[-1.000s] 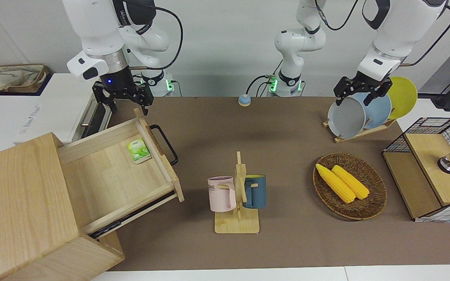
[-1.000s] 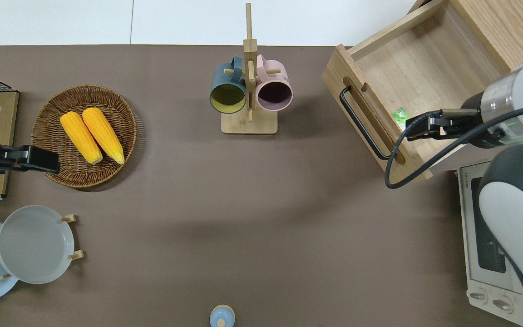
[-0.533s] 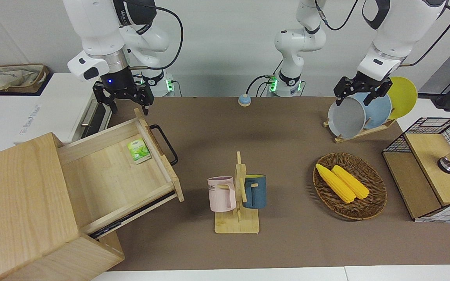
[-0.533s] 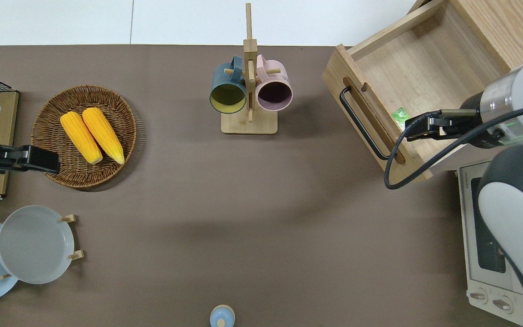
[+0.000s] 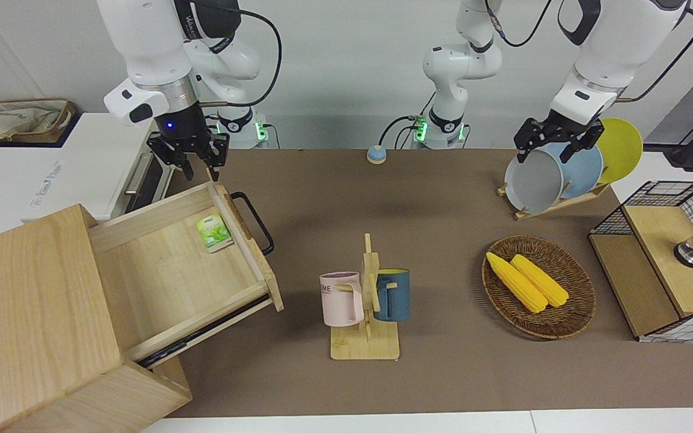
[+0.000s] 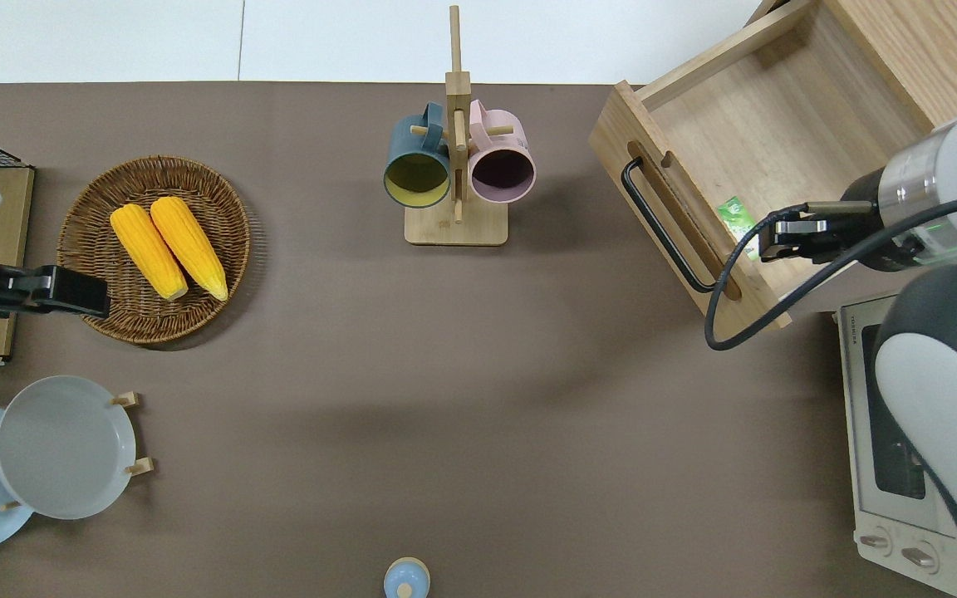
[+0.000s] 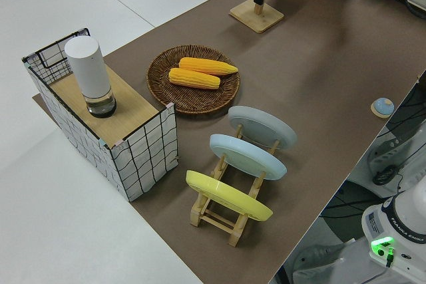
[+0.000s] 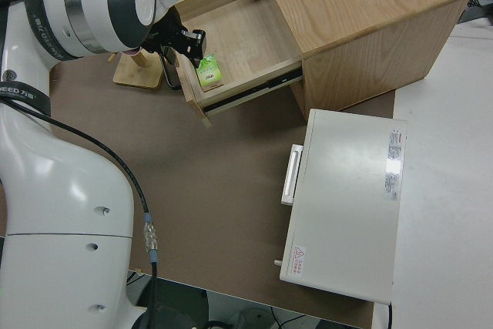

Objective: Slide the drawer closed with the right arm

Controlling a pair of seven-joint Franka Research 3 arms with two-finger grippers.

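- While the left arm is parked, the right gripper [image 6: 765, 241] hangs over the drawer's corner nearest the robots, its fingers partly closed and still closing and holding nothing.
- The drawer [image 5: 169, 264] stands pulled well out of the cabinet [image 5: 33, 337] at the right arm's end of the table.
- Its black bar handle [image 6: 661, 228] lies just beside the gripper — toward the table's middle.
- The closing push likely runs from the handle side into the cabinet.

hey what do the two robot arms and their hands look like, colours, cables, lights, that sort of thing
Both arms are glossy white with dark joint caps. The right arm has a silver wrist ring, a small blue light under it, and a black cable looping alongside. Its right hand is black with two fingers. The left arm also carries a black cable and ends in a black left hand. Green lights glow at both bases.
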